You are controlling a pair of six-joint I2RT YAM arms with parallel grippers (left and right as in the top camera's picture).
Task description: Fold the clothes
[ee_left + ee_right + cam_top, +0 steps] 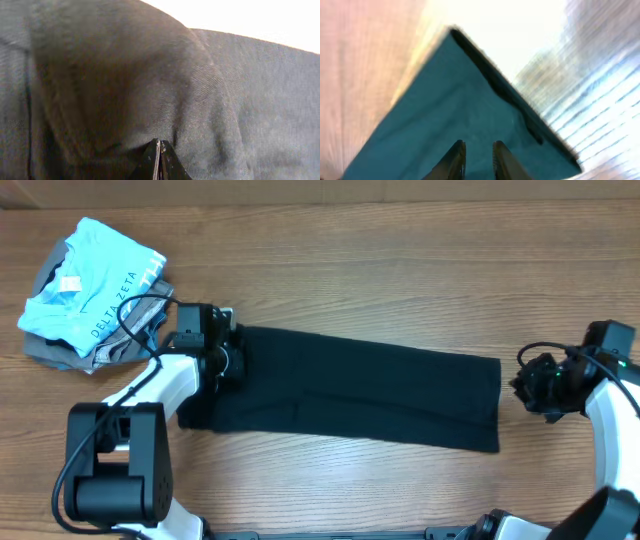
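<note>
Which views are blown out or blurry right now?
Overhead: sharp, evenly lit, black trousers well exposed. Left wrist: close on fabric, top-right corner blown white. Right wrist: blurred, table washed out, trousers read teal.

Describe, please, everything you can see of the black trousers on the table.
The black trousers lie flat on the wooden table, folded into a long band running left to right: plain, woven twill fabric with shallow creases. The left claw is shut on a pinch of cloth at their left end, where the fabric bulges up. The right claw, slightly open, is at their right edge; contact there is unclear.
</note>
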